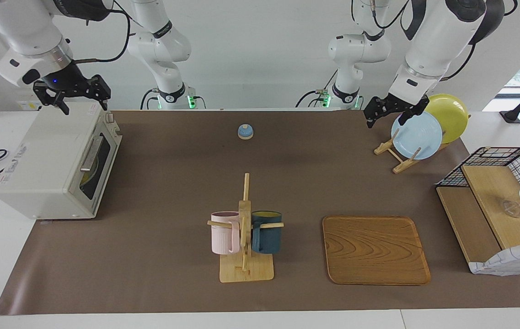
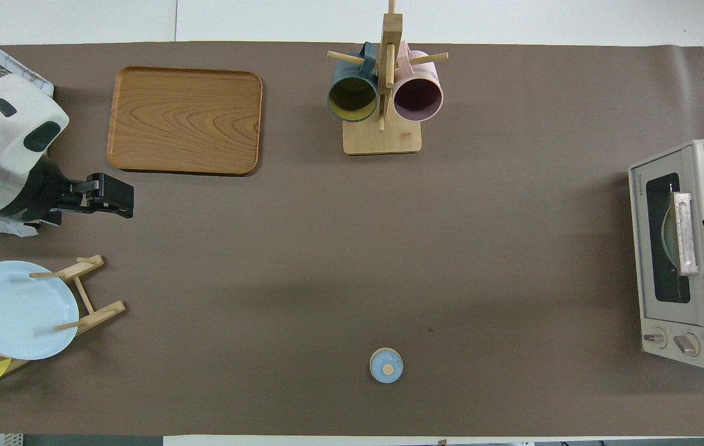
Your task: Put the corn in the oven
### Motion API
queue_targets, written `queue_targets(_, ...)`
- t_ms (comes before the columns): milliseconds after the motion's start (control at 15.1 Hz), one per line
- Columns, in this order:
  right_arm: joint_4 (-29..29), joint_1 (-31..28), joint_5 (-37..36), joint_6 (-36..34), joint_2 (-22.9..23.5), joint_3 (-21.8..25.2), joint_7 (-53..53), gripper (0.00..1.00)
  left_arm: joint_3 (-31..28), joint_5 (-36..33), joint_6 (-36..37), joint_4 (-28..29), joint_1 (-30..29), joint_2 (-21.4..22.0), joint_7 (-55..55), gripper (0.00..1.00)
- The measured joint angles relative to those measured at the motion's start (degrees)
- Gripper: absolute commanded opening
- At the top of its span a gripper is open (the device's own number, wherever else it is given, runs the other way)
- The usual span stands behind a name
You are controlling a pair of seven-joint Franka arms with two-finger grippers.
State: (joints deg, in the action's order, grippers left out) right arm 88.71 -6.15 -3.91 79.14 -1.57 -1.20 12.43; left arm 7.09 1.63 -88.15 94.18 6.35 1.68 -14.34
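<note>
- Yellow smooth round plate, seemingly, shows behind the shut off-white toaster oven's glass, nine o'clock on the worktop.
- Right gripper over the oven and left gripper over bare worktop between the tray and the plate rack: fingers spread, empty.
- Risk: a careless descent knocks the oven.

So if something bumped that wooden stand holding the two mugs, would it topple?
Possibly. The mug stand is a tall post on a small flat base, so it looks top-heavy. The pink mug and blue mug merely hang on pegs and might swing off.
</note>
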Motion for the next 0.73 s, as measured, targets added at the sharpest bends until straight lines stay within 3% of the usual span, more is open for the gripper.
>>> queue_targets(266, -2.0, 1.5, 0.2, -2.1, 1.3, -0.6, -5.2, 1.00, 0.0, 0.0, 0.0, 0.0, 0.0, 0.0, 0.0, 1.00)
queue_targets(730, -1.9, 1.5, 0.2, -2.5, 1.3, -0.6, -5.3, 1.00, 0.0, 0.0, 0.0, 0.0, 0.0, 0.0, 0.0, 1.00)
